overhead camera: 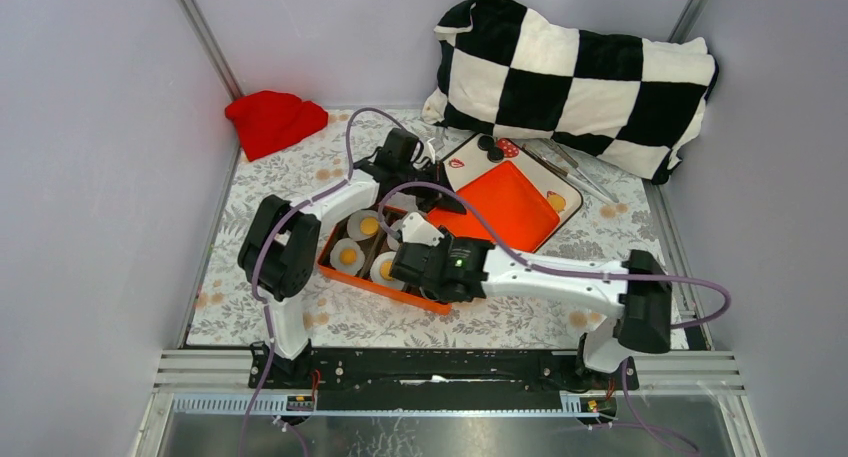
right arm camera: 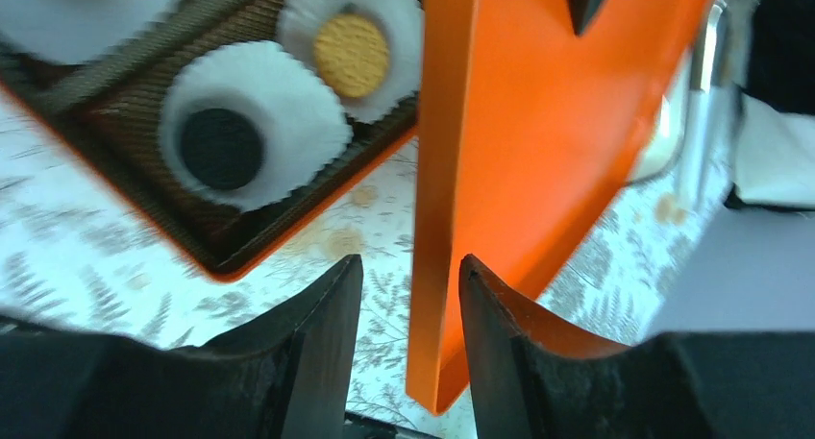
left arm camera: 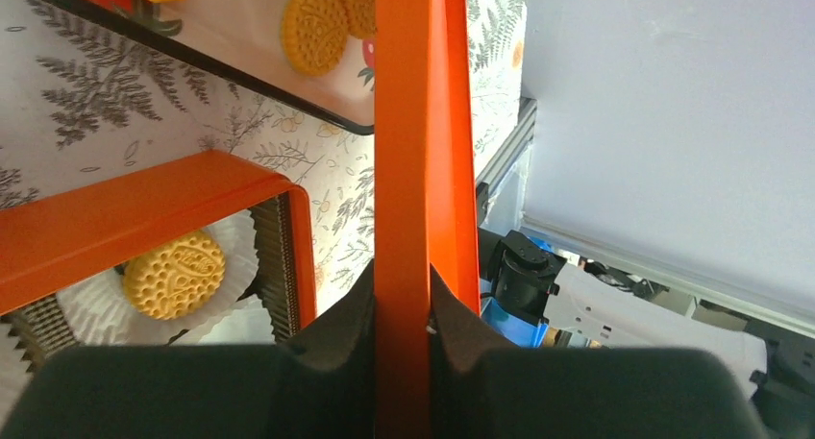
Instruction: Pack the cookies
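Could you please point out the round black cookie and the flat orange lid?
Round black cookie (right arm camera: 220, 148): right wrist view, its centre.
Flat orange lid (overhead camera: 505, 202): top external view, its flat face.

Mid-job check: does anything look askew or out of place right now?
The flat orange lid is askew: off the orange box, tilted over the white tray. The left claw is clamped on its rim; the right claw straddles another edge with a gap on one side.
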